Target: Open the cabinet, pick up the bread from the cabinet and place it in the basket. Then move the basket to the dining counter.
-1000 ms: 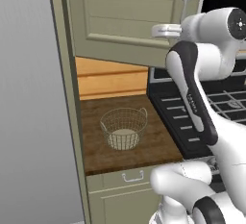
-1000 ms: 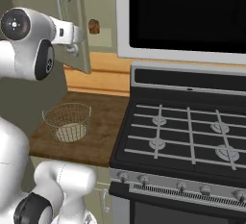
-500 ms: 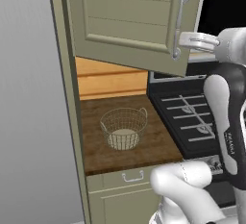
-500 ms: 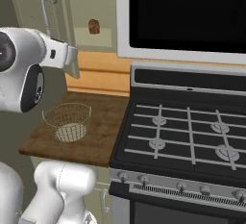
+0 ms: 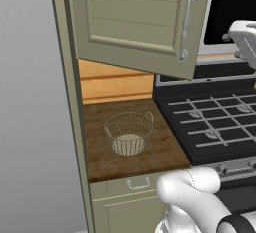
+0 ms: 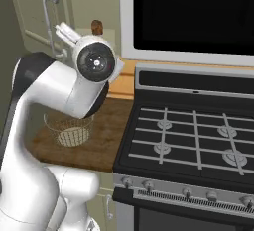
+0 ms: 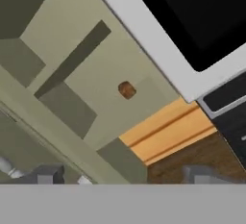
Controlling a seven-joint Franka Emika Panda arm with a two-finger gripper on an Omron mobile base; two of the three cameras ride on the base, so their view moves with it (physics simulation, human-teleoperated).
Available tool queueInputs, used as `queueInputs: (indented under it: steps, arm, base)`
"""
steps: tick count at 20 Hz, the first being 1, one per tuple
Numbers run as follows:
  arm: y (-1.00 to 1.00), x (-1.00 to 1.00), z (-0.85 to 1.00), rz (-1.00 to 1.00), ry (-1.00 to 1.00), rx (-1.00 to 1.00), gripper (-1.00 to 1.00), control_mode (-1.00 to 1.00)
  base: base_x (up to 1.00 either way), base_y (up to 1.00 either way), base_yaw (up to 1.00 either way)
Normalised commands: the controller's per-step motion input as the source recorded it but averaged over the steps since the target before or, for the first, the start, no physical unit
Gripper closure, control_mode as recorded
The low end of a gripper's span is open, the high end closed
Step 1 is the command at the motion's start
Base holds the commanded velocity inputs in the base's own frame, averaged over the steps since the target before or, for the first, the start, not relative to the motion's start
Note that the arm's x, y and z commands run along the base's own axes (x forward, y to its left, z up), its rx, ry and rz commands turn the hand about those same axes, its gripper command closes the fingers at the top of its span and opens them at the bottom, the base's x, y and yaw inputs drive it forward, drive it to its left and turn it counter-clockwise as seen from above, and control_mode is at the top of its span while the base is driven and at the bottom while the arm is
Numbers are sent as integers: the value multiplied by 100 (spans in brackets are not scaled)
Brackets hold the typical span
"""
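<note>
The cabinet [image 5: 135, 22] door hangs open, wider than before, over the basket [image 5: 129, 133]. The bread [image 7: 127, 90] sits inside. The gripper [image 7: 122, 176] has let go, fingers wide apart.

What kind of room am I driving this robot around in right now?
A kitchen, most likely: a gas stove with burner grates, an open wall cabinet holding bread, and a wire basket on a wooden worktop.

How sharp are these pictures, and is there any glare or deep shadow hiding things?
Left base view: crisp, even light, no glare; the basket reads clearly. Right base view: sharp, and the cabinet interior is evenly lit. Hand view: soft and blurry; the bread is a fuzzy brown blob.
</note>
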Motion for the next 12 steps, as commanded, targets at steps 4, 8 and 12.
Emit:
queueInputs:
  steps: [4,8,12]
  arm:
    - [-1,100,-51,35,13,32,-100,-100]
    - [1,100,-48,36,11,31,-100,-100]
    - [60,89,-10,32,5,19,-100,-100]
  base:
    - [0,0,0]
    - [0,0,0]
    - [0,0,0]
